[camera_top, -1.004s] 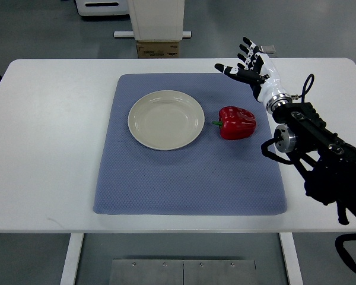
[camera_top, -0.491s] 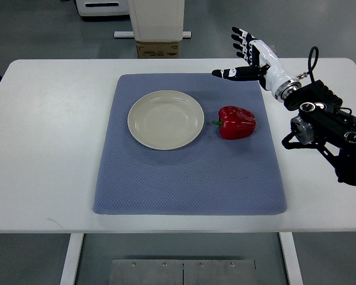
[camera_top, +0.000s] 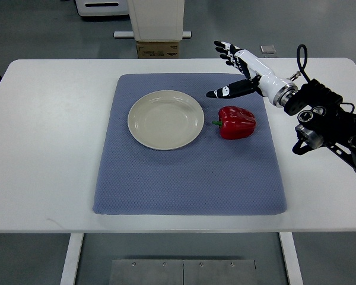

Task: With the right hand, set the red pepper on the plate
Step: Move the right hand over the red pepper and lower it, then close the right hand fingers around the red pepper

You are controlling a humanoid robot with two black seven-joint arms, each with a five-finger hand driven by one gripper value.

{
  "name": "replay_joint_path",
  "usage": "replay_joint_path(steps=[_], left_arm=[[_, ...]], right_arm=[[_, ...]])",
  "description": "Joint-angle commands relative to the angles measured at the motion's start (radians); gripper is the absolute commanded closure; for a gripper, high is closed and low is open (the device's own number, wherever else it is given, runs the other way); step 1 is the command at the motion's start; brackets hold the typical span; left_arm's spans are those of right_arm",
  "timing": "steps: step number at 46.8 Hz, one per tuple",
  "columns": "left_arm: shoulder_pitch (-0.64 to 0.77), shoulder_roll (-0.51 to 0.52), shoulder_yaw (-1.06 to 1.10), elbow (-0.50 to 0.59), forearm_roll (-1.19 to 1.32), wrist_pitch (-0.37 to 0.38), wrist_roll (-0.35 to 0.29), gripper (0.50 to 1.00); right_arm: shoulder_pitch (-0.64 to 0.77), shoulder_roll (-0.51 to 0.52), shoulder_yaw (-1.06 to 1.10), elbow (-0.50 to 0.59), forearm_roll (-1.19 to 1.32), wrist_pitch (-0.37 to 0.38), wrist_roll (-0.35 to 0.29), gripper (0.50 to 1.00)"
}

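In the top view, a white table [camera_top: 47,130] is holding a blue mat [camera_top: 190,172]. A round, cream plate [camera_top: 165,119] is sitting on the mat, toward the left part of it. The plate has nothing on it.

The red pepper [camera_top: 237,122] is lying on the mat just to the right of the plate. It is not touching the plate. Its little green stem is pointing left, toward the plate.

The right hand [camera_top: 240,71] is coming in from the right side of the picture. Its arm is black and chunky, and it is stretching over the right part of the table. The hand is white with black fingertips. It is hanging in the air behind the pepper, near the far edge of the mat. Its fingers [camera_top: 224,48] are spread apart and are holding nothing. The thumb [camera_top: 221,92] is sticking out low, pointing to the left, just above the pepper in the picture. I cannot tell if it is touching the pepper, but it looks like there is a gap.

Past the far edge of the table, a small brown box [camera_top: 158,49] is sitting on the gray floor, under a white stand [camera_top: 156,18].
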Motion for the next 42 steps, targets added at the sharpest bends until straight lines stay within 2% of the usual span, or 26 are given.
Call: replay_joint_path(steps=[1,21,42], left_arm=[[0.0,0.0,0.0,0.0,0.0,0.0,-0.001,0.5],[0.0,0.0,0.0,0.0,0.0,0.0,0.001,0.5],[0.0,0.0,0.0,0.0,0.0,0.0,0.001,0.5]], right_arm=[[0.027,-0.002,-0.054,0.0,-0.004,0.0,0.0,0.502],[0.081,-0.014,-0.24,0.0,-0.087,0.0,0.023,0.505],[0.102,-0.039,-0.338,-0.003,-0.102,-0.001,0.04,0.511]])
